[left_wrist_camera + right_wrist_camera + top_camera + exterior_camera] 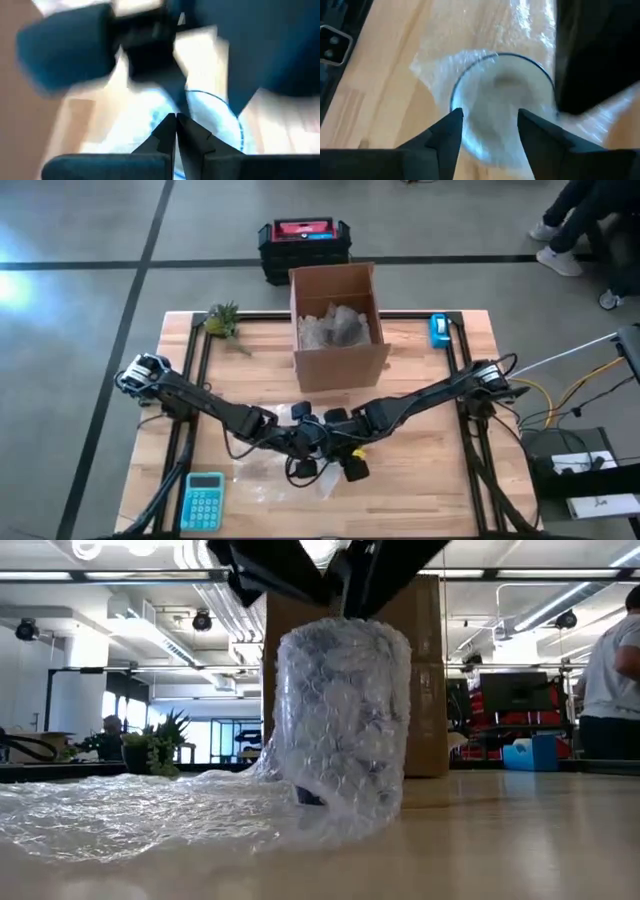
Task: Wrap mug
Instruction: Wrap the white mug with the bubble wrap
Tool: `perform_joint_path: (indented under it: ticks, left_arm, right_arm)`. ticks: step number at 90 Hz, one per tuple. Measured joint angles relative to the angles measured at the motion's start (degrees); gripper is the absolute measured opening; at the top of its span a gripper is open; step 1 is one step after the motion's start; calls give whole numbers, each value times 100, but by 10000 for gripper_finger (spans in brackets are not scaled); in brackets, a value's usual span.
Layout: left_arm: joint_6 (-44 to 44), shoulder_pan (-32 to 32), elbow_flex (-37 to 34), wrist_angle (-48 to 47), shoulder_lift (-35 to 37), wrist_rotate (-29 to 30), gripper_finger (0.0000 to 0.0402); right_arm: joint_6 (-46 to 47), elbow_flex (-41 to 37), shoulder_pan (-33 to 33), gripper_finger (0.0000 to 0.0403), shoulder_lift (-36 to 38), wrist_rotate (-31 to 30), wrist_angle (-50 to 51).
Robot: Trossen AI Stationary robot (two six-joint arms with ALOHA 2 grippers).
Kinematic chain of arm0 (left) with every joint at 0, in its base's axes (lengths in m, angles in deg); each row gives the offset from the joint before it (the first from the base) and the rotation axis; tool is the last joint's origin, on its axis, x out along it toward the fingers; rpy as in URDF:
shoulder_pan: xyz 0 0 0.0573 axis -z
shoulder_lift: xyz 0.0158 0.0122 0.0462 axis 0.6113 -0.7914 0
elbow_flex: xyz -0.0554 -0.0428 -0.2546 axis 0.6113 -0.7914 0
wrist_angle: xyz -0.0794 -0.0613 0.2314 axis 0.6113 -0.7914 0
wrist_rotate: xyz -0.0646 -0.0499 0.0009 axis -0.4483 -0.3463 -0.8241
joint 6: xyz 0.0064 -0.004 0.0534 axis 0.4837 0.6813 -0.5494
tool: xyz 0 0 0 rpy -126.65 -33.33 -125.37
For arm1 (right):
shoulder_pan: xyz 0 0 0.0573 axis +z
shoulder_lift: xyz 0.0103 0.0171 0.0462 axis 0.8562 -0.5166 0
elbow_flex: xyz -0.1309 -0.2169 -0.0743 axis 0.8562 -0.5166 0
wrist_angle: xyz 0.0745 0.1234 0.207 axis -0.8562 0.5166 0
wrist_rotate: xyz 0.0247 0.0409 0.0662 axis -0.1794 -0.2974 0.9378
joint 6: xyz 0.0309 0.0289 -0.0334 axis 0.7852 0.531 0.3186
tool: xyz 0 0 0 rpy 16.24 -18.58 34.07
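Observation:
The mug [340,720] stands upright on the table, wrapped in bubble wrap whose loose sheet [130,810] trails across the wood toward the left. In the right wrist view the mug's open mouth [502,97] shows with wrap around its rim. My right gripper [487,125] hovers open straight above that mouth, touching nothing. My left gripper [175,122] is shut, pointing down beside the mug's rim [220,107]. In the high view both grippers [325,460] crowd over the mug and hide it. My left gripper comes from above, its shut fingertips [340,602] at the top edge of the wrap around the mug. Whether they pinch a layer of wrap or only touch it, I cannot tell; the view is blurred.
An open cardboard box [340,325] with wrap inside stands behind the mug. A teal calculator [203,500] lies near the front left. A small plant [222,320] sits far left, a blue tape dispenser [440,330] far right. A person [615,680] stands beyond the table.

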Motion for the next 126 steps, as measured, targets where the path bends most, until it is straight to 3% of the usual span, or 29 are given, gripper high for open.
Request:
perform_joint_path:
  ticks: [13,25,37,53,64,81,92,101,113,126]
  left_arm:
    - [45,2,-27,-317,47,-15,0]
    - [547,47,-14,-1200,283,-11,0]
    - [1495,182,-29,-2561,391,-219,0]
    - [2384,560,-249,-3565,413,-705,9]
    - [3064,682,-611,-3836,423,-1234,52]
    - [3661,927,-1418,-3684,419,-2475,159]
    - [3885,1076,-1866,-3417,419,-2498,216]
    - [3893,1085,-2205,-2925,421,-2199,240]
    - [3911,1082,-2527,-2259,436,-1889,211]
    - [3923,1062,-2487,-2060,416,-1815,84]
  right_arm:
    - [193,213,4,178,307,-615,1033]
    - [751,-296,39,169,548,-801,1575]
    - [1412,-1254,284,159,1072,-957,1324]
    - [2140,-2694,740,148,1661,-1883,58]
    - [2503,-3557,938,141,1901,-2131,-1182]
    - [2680,-4305,1014,131,1968,-2142,-2517]
    - [2579,-4485,1000,124,1937,-2153,-2749]
    - [2424,-4534,1001,119,1937,-2301,-2972]
    - [2153,-4547,1001,112,1933,-2492,-3401]
    - [2006,-4547,1001,104,1856,-2496,-3937]
